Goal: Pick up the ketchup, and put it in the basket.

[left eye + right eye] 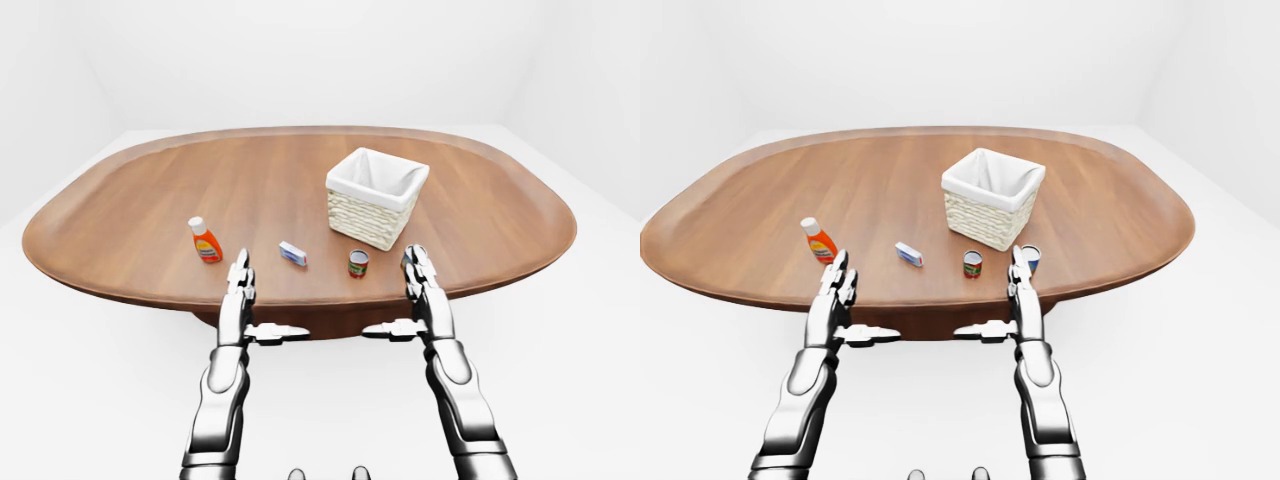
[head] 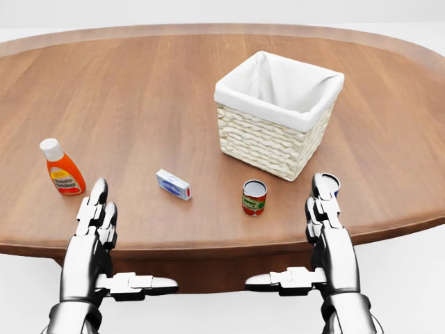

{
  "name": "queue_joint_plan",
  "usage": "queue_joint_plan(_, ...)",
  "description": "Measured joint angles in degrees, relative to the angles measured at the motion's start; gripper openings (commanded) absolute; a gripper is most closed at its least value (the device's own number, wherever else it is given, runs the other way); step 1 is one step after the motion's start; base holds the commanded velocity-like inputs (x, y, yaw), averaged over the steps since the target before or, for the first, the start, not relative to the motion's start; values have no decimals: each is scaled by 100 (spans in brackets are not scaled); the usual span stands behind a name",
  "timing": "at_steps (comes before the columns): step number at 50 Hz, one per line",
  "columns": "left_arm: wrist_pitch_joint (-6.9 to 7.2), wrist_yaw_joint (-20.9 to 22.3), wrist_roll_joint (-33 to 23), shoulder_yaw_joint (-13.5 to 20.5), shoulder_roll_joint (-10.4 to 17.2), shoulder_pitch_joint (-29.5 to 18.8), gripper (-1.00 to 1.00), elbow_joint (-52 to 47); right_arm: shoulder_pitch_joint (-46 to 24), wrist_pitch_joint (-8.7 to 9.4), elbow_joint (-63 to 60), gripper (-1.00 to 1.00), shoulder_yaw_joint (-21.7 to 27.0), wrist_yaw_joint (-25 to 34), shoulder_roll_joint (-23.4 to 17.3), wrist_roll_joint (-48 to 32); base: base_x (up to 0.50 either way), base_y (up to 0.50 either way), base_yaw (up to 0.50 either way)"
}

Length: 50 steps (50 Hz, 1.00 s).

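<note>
The ketchup (image 2: pixel 62 170) is an orange-red bottle with a white cap, upright near the left of the wooden table (image 2: pixel 139 90) in the head view. A wicker basket (image 2: pixel 278 115) with a white cloth lining stands right of centre, nothing visible inside. My left hand (image 2: pixel 97 209) is open at the table's near edge, just below and right of the ketchup, not touching it. My right hand (image 2: pixel 323 205) is open at the near edge too, below the basket's right corner, its fingers flat and thumb pointing inward.
A small blue-and-white box (image 2: pixel 173 184) lies between the ketchup and a red-labelled can (image 2: pixel 254 197). A second blue-and-white can (image 1: pixel 1031 257) stands partly behind my right fingers. The table is a large oval on a white floor.
</note>
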<state>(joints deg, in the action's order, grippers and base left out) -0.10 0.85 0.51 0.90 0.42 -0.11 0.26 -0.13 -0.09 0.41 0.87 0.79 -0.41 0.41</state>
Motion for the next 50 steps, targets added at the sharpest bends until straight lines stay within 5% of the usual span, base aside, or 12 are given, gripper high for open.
queue_joint_plan(15, 39, 120, 39, 76, 46, 59, 100, -95, 46, 59, -95, 100, 50, 166, -34, 86, 0, 0, 0)
queue_joint_plan(29, 510, 274, 105, 114, 47, 482, 100, -1179, 564, 509, -1429, 100, -98, 194, -1, -16, 0, 0, 0)
queue_joint_plan(50, 510, 484, 209, 271, 22, 847, 100, -2302, 982, 509, -2495, 100, -218, 176, 23, -106, 0, 0, 0)
